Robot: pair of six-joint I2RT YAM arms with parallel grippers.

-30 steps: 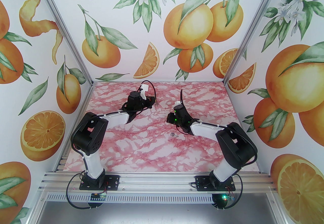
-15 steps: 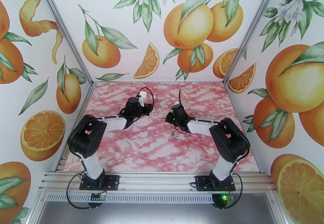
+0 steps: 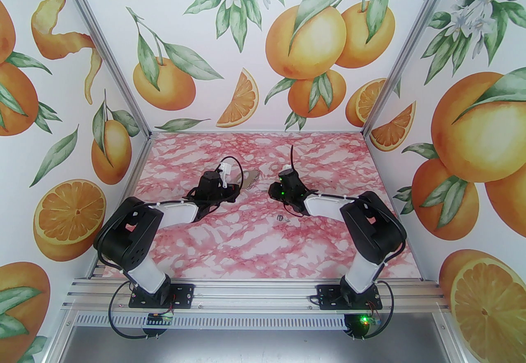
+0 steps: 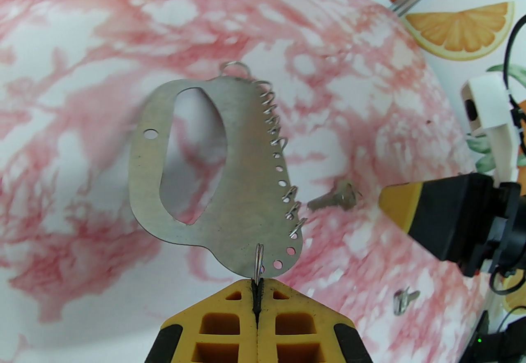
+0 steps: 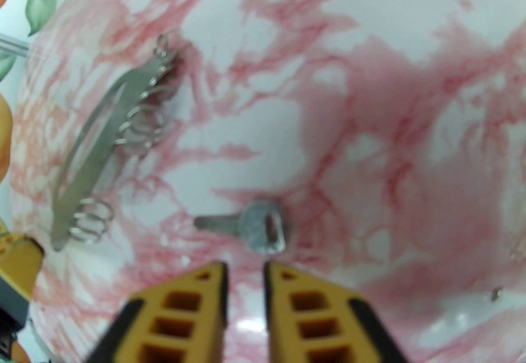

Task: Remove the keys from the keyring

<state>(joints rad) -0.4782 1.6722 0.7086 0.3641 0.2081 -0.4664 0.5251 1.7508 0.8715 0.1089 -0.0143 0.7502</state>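
Left gripper (image 4: 258, 284) holds the keyring (image 4: 213, 172) by one small ring; a loose key (image 5: 257, 228) lies beside it.

The left tips are pressed together on a wire ring at the keyring's lower edge. The keyring is a thin, stiff plate, light and probably slick on its faces, so the rings or the rim look the surest hold. Right of the keyring, the right gripper (image 5: 244, 271) is slightly spread and empty, just short of that flat key, which looks best pinched by its head. A second key (image 4: 404, 299) lies farther from the keyring.
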